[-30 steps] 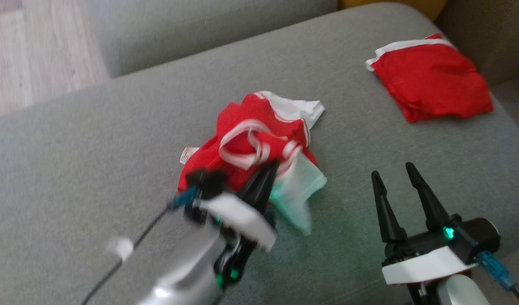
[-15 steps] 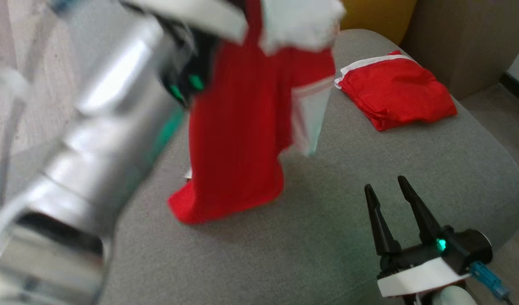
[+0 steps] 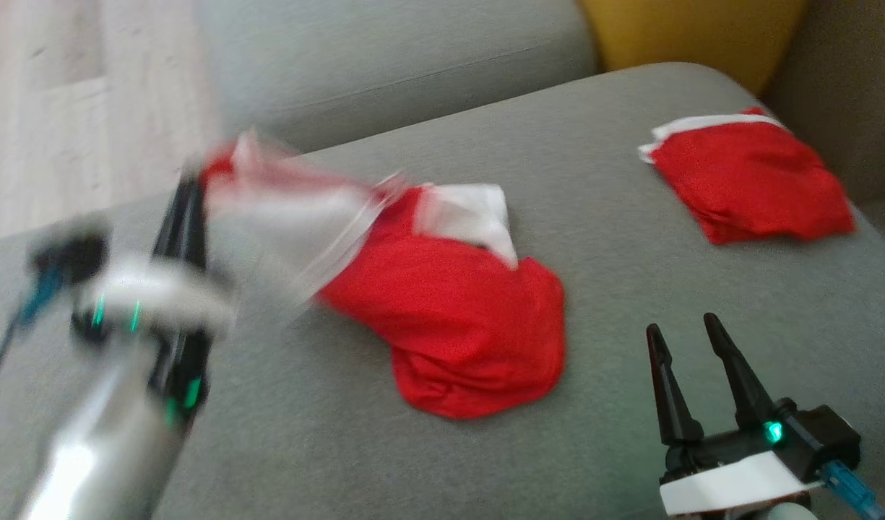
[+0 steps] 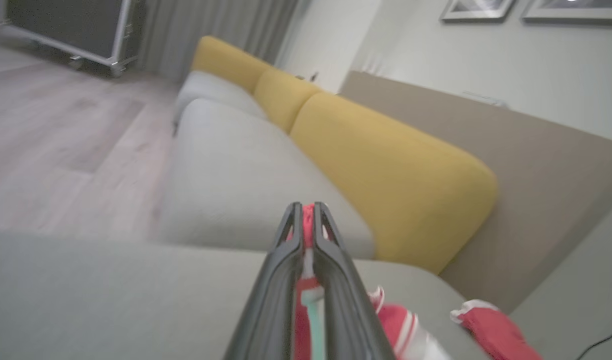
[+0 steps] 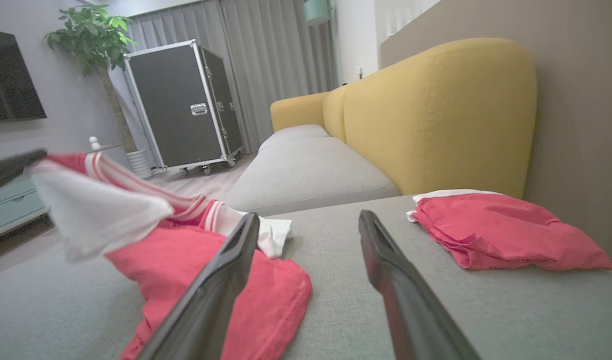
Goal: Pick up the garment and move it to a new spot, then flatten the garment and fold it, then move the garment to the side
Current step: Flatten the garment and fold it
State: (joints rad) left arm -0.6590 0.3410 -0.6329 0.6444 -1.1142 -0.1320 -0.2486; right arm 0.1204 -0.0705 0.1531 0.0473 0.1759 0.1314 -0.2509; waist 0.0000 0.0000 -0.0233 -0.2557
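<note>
The garment (image 3: 456,318) is red with white striped trim and a white sleeve. Most of it lies crumpled on the middle of the grey sofa seat (image 3: 630,289). One blurred white-and-red end stretches up and left to my left gripper (image 3: 189,188), which is shut on it. In the left wrist view red and pale fabric (image 4: 306,225) is pinched between that left gripper's (image 4: 306,207) fingers. My right gripper (image 3: 683,328) stands open at the lower right, apart from the garment. In the right wrist view the right gripper (image 5: 308,217) has nothing between its fingers, and the garment (image 5: 206,265) lies to their left.
A second red cloth (image 3: 753,180), folded, lies at the seat's far right corner. Yellow back cushions (image 5: 435,110) rise behind the seat. Another grey seat (image 3: 384,58) adjoins at the back. Wooden floor (image 3: 66,108) lies to the left, with a black flight case (image 5: 181,105) beyond.
Half a second ago my left gripper held the garment hanging high. It has now swung down and left, and most of the cloth rests on the seat. The head camera has also shifted.
</note>
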